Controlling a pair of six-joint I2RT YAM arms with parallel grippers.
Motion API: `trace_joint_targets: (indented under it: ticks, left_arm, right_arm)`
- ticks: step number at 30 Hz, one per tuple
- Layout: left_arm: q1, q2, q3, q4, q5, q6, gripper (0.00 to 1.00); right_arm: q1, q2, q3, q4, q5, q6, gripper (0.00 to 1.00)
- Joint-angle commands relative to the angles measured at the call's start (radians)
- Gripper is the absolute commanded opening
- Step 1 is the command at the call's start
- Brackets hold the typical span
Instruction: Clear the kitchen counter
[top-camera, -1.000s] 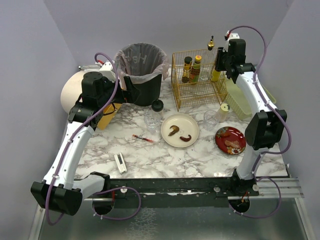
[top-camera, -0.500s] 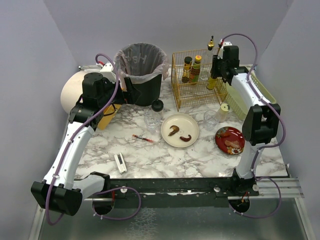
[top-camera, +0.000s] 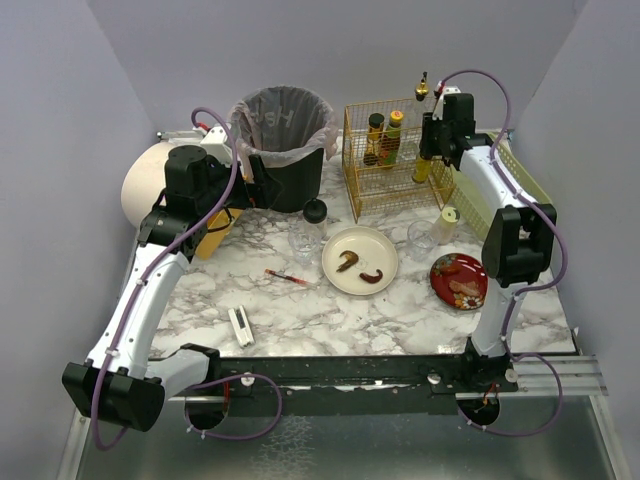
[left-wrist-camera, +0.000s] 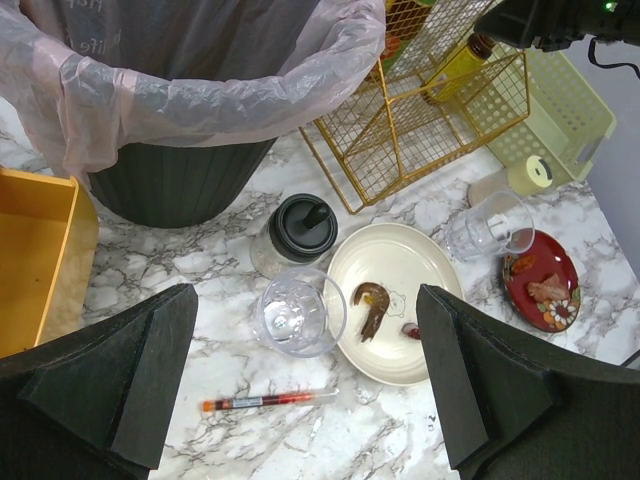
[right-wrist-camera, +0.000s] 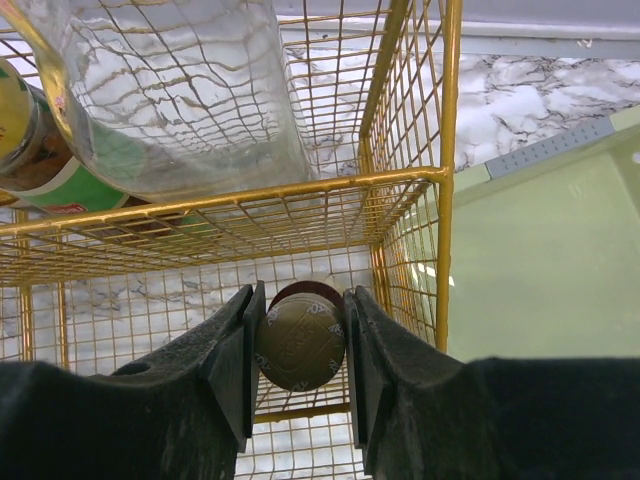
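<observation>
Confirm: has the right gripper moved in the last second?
Yes. In the top view the right gripper, shut on a yellow bottle, has moved down at the gold wire rack; the bottle now hangs at the rack's right edge.

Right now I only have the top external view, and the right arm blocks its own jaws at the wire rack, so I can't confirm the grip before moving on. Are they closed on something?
Observer: Yes. The right wrist view shows the right jaws shut on a round brown bottle cap.
Operator: And the left jaws?
Observer: In the left wrist view the left jaws are wide open and hold nothing. A clear cup stands on the kitchen counter below them.
Operator: Anything in that cup?
Observer: It looks empty from above.
</observation>
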Motion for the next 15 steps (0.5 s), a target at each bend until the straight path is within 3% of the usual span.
trace_joint_targets:
  ticks: [1,5,15]
  left_arm:
    - [0.007,-0.007,-0.020,0.039,0.027,-0.006,0.99]
    - [0.007,-0.004,-0.020,0.045,0.026,-0.007,0.99]
    - [0.007,0.006,-0.037,0.059,0.027,-0.027,0.99]
  right_arm:
    - [-0.006,0.015,0.020,-0.001,-0.001,-0.014,0.45]
    - [-0.006,0.002,0.029,-0.003,-0.011,-0.014,0.62]
    - [-0.005,-0.102,0.023,-0.007,-0.027,0.002,0.69]
